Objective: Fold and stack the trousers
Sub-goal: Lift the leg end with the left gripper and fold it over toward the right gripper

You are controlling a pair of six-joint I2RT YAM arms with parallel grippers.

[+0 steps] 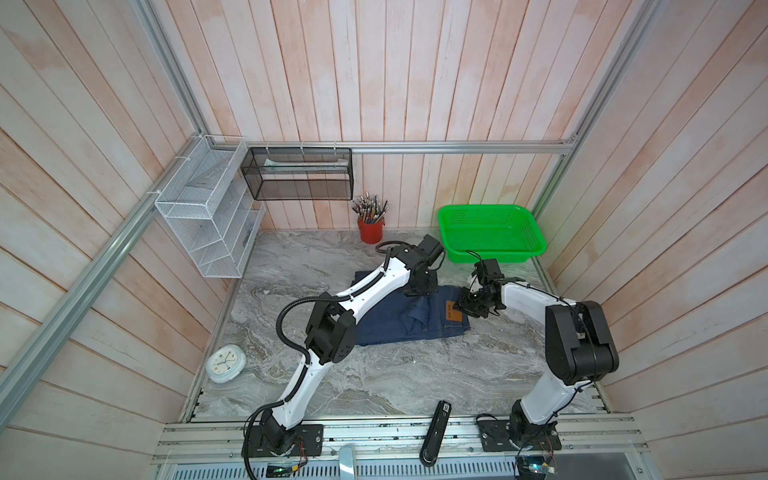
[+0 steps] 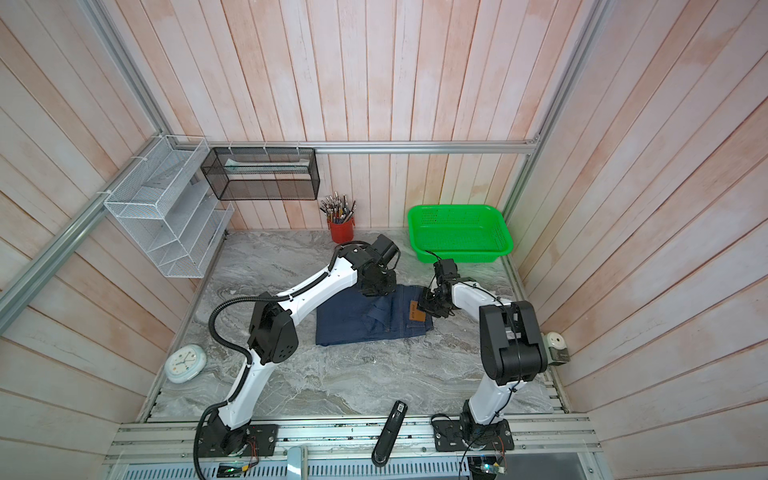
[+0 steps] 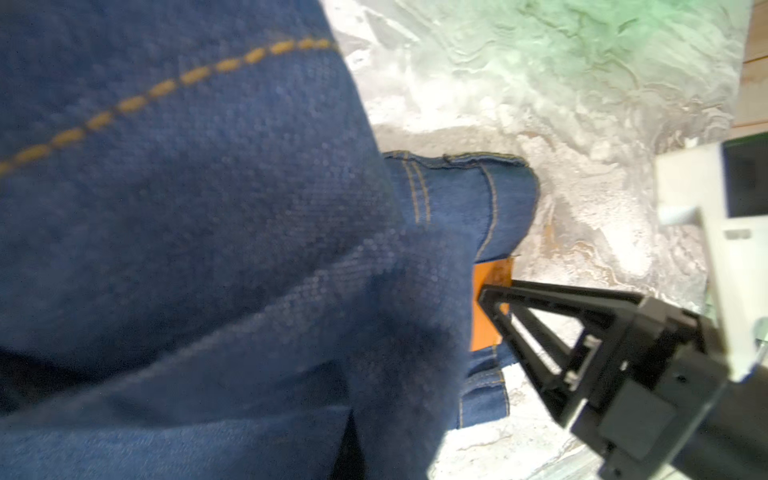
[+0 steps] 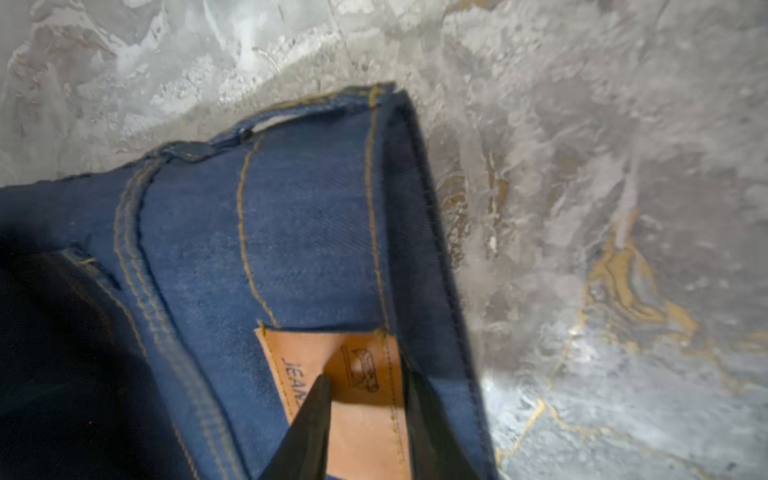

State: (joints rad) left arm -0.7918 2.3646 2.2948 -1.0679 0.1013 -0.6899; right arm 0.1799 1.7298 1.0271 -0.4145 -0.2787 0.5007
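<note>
one pair of dark blue denim trousers (image 1: pixel 390 328): folded, middle of grey marble table (image 1: pixel 374 382)
left claw (image 1: pixel 417 291): pinched shut on their far edge
right claw (image 4: pixel 365 374): a little open, tips over tan leather patch (image 4: pixel 365 424), holding nothing
green plastic basket (image 1: pixel 490 253): behind, apart

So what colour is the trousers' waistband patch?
The patch is tan-orange with dark lettering; right wrist view shows it best.

Green basket (image 1: pixel 482 208), red pen cup (image 1: pixel 370 231) and white clock (image 1: pixel 225 363).
</note>
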